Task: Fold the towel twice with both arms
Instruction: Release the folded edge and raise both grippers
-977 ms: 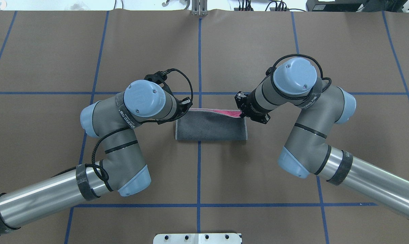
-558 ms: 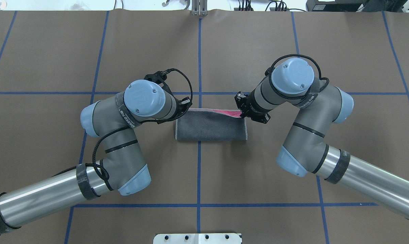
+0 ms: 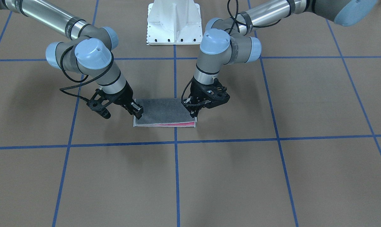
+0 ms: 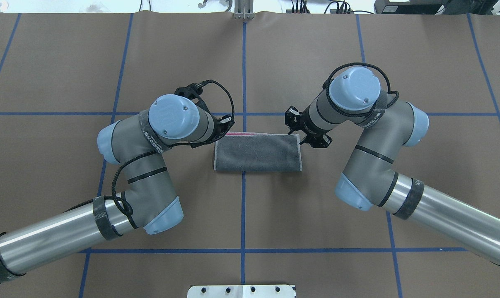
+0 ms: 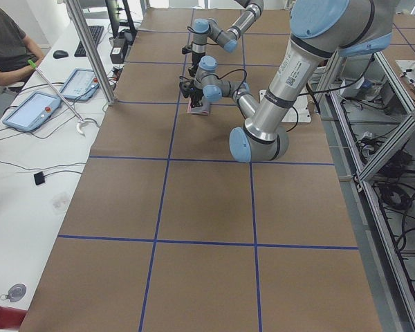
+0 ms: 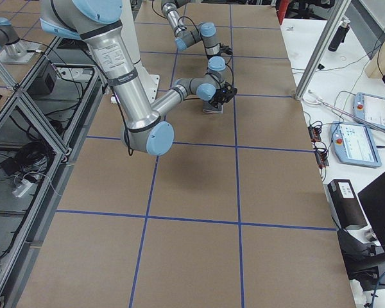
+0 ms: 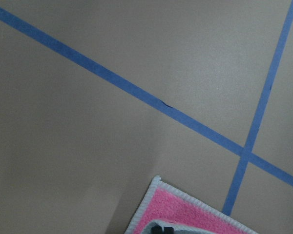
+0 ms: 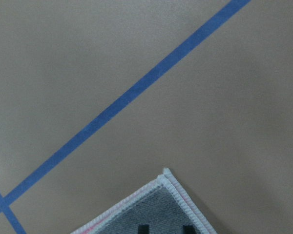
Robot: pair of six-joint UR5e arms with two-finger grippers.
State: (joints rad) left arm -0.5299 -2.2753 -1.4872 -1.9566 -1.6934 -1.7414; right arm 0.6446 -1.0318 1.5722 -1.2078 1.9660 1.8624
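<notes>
The towel [image 4: 258,153] lies folded once into a rectangle at the table's middle, dark grey side up. A pink strip [image 3: 168,125] of its lower layer shows along the far edge. My right gripper [image 3: 137,113] stands over the towel's far right corner. In the right wrist view its fingertips [image 8: 143,228] rest apart on the grey corner [image 8: 166,195], so it is open. My left gripper [image 3: 195,116] is at the far left corner. In its wrist view the tips [image 7: 161,229] sit close together on the upper layer's edge, above the pink layer [image 7: 171,209].
Blue tape lines [image 4: 243,207] cross the brown table cover. The white pedestal base [image 3: 174,22] stands at the robot's side. A person [image 5: 7,41] sits at a side desk with tablets [image 5: 31,111] beyond the table's far edge.
The upper layer's raised right corner has come down flat, hiding the pink on that side. The right wrist has moved slightly away from the robot, and its gripper has let go.
</notes>
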